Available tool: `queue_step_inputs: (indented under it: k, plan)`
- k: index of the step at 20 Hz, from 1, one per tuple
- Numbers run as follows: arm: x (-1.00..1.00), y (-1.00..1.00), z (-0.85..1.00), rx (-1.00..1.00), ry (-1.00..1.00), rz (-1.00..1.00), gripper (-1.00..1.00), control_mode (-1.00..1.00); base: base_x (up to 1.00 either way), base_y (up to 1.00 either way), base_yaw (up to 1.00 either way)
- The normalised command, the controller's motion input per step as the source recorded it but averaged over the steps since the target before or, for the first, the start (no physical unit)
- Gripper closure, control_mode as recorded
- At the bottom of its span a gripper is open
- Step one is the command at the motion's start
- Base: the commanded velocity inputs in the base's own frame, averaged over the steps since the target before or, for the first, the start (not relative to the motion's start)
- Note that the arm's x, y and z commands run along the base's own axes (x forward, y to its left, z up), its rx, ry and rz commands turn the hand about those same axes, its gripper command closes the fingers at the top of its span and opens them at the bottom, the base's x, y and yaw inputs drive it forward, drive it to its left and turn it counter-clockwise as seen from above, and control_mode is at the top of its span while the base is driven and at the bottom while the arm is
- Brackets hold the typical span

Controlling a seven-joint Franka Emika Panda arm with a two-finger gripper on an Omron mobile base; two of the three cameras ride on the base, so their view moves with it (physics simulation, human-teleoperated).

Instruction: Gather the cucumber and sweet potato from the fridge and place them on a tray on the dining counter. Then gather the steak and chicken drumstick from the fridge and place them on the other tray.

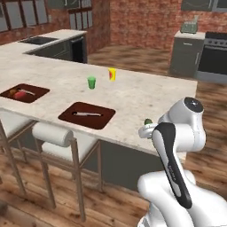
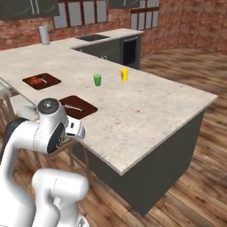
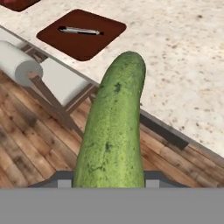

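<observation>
While the arm stands bent beside the dining counter [image 1: 133,97], the gripper [image 3: 109,181] is clamped on the cucumber [image 3: 113,131], which runs lengthwise out from between the finger tips in the hand view. The cucumber's far end shows against the countertop, its nearer part against wooden floor [image 3: 26,144] beside a white-cushioned stool [image 3: 52,76].

In the left base view a small green tip [image 1: 148,121] shows past the wrist, just at the counter's near edge; probably the cucumber's end, though it is too small to be sure.

On the counter:
- near tray [image 1: 71,116], dark brown, with a slim knife-like utensil [image 1: 87,114] lying flat in it. Same tray in the hand view at upper left [image 3: 57,39].
- far tray [image 1: 37,95], well apart to the left, holding a reddish item [image 1: 18,94]; what it is cannot be told at this size.
- green cup [image 1: 91,82] and yellow cup [image 1: 112,74], upright, near each other, past the trays toward the counter's middle.

Right base view: arm's elbow in the foreground, both trays beyond it, cups further on. A sink [image 2: 92,37] is set in the back counter.

The cucumber is over neither tray; it is held off to the right of the near one.
</observation>
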Motion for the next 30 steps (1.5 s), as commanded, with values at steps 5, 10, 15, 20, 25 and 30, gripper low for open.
queue_step_inputs:
  k: [5,10,15,20,25,30]
  plan:
    - [0.0,0.0,0.0,0.0,0.0,0.0,1.0,1.0,0.22,0.57,-0.36]
    - [0.0,0.0,0.0,0.0,0.0,0.0,1.0,1.0,0.13,0.6,-0.36]
    - [0.0,0.0,0.0,0.0,0.0,0.0,1.0,1.0,0.21,0.45,-0.34]
    - [0.0,0.0,0.0,0.0,0.0,0.0,1.0,1.0,0.26,0.36,-0.33]
    - [0.0,0.0,0.0,0.0,0.0,0.0,1.0,1.0,0.21,0.32,-0.3]
    - [0.0,0.0,0.0,0.0,0.0,0.0,1.0,1.0,0.32,0.47,-0.26]
